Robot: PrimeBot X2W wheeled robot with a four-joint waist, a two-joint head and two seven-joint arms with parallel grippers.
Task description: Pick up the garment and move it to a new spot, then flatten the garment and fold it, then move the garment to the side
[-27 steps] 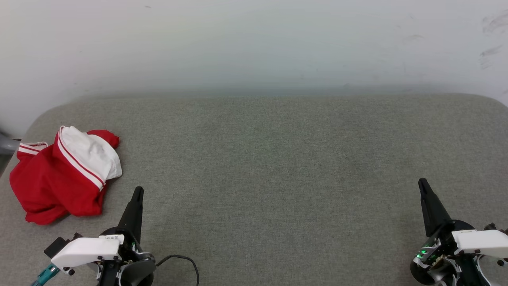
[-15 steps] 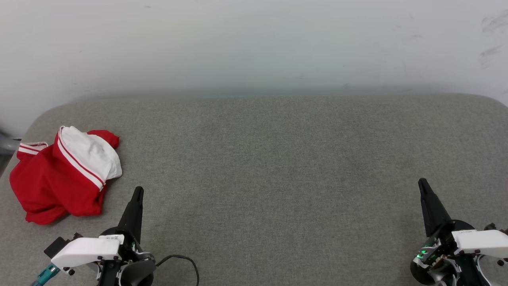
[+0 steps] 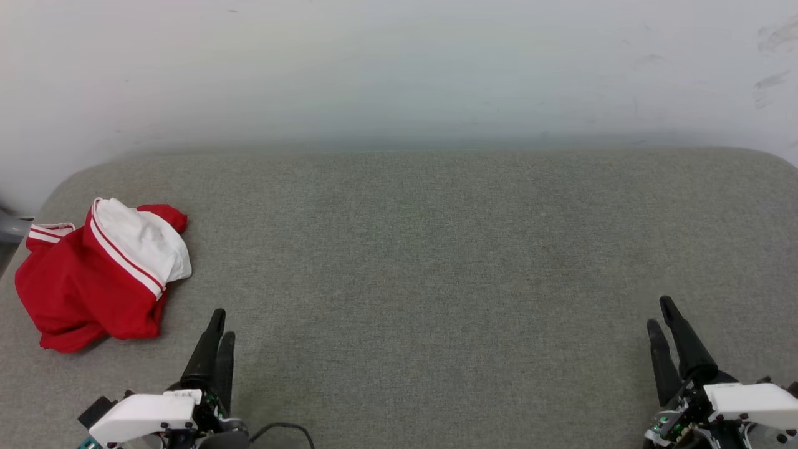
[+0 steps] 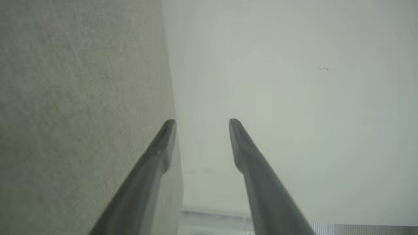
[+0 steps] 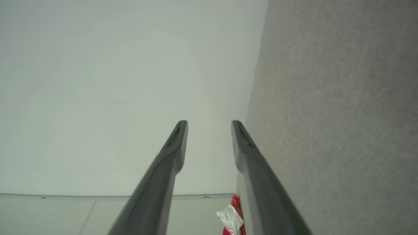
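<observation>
The crumpled red jersey shirt with white sleeves (image 3: 93, 280) sits by the left edge of the grey fabric tabletop (image 3: 436, 249), ahead and left of the left gripper (image 3: 223, 324) (the right gripper (image 3: 659, 312) is well apart). Both jaws are part-open and empty.

- No text, number, brand or sign can be read in any view.
- Garment (image 3: 93, 280): crumpled; the exposed folds show plain red and white cloth with striped trim, no lettering readable.
- White wrist cover (image 3: 140, 416) of the left arm: small label (image 3: 184, 393), too small to read.
</observation>
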